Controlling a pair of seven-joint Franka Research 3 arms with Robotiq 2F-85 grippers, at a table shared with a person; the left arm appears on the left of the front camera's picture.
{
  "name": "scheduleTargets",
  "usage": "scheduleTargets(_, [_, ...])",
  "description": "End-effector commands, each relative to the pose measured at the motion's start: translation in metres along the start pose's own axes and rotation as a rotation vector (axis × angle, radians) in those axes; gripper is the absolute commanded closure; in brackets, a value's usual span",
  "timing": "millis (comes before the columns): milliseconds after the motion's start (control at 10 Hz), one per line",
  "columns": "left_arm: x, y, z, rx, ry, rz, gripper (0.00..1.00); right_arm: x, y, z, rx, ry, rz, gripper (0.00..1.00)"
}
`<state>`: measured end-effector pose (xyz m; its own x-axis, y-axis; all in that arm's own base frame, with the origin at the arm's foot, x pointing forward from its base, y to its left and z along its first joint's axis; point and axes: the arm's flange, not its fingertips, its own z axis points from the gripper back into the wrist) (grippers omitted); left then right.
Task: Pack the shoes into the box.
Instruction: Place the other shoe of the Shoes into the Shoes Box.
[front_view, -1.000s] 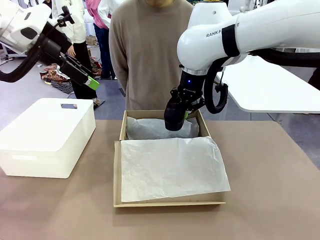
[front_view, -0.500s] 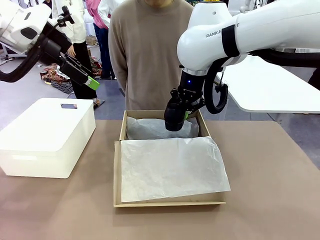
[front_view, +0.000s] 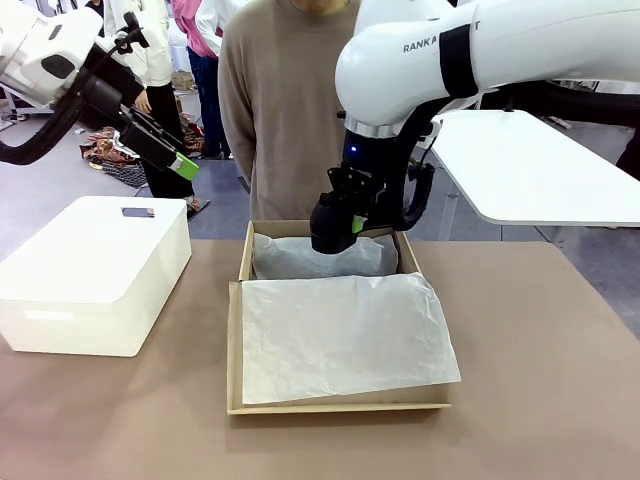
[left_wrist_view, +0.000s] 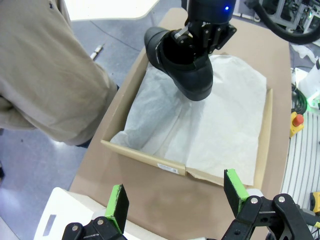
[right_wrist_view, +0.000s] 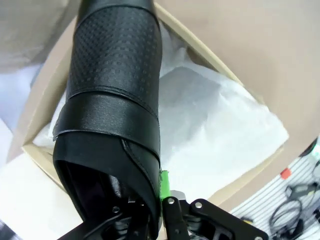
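Note:
A black shoe (front_view: 333, 226) hangs over the back part of the open tan box (front_view: 245, 255), with my right gripper (front_view: 352, 215) shut on its collar. From the left wrist the shoe (left_wrist_view: 183, 65) shows heel-down above the white tissue paper (left_wrist_view: 215, 125) that lines the box (left_wrist_view: 145, 158). In the right wrist view the shoe (right_wrist_view: 114, 95) runs away from my right gripper (right_wrist_view: 157, 200), toe toward the box rim (right_wrist_view: 212, 59). My left gripper (front_view: 168, 152) is raised far left, open and empty, and its own camera shows its fingers (left_wrist_view: 119, 204) wide apart.
A white plastic bin (front_view: 95, 272) stands on the table left of the box. A person in a beige top (front_view: 290, 110) stands close behind the box's far edge. The box's flap (front_view: 340, 335) lies flat toward me, covered with tissue. Brown tabletop lies to the right.
My right arm has carried the shoe a little to the left over the box's back part. The left arm has not moved.

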<state>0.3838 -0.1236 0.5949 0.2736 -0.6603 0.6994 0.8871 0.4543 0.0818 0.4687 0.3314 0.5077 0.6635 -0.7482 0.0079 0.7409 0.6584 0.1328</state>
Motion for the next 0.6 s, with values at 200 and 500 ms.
scheduleTargets(200, [-0.001, 0.001, 0.0, -0.015, -0.017, 0.0, 0.0, -0.041, 0.023, 0.01, -0.002, -0.122, -0.235, 1.0])
scheduleTargets(500, [-0.001, 0.001, 0.0, -0.015, -0.017, 0.0, 0.0, -0.049, 0.031, 0.006, 0.038, -0.067, -0.279, 1.0])
